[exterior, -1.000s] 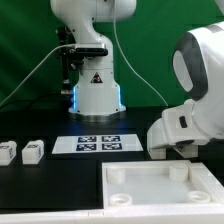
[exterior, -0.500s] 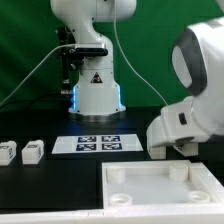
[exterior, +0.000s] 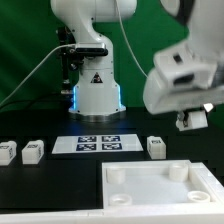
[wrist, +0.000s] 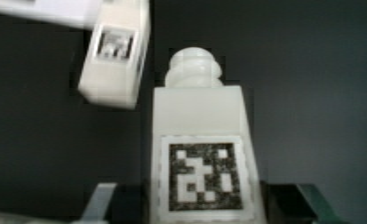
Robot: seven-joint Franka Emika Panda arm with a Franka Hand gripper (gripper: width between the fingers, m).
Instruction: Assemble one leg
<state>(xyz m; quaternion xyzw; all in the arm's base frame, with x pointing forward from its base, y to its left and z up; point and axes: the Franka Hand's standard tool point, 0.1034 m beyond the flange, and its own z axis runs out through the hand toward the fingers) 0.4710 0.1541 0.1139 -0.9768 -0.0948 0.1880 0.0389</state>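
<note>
Black tabletop, green backdrop. One leg was held clamped in the gripper, up off the table above the panel. Pickup looked done, but nothing was seated in a corner socket yet, so insertion was left.

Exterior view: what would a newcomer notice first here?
The gripper, at the exterior view's upper right, holds a leg in the air above the table, and the leg's black-and-white tag shows at the wrist view's lower middle. Below it, a second leg stands near the big white panel. A pair of legs sits at the far left.
</note>
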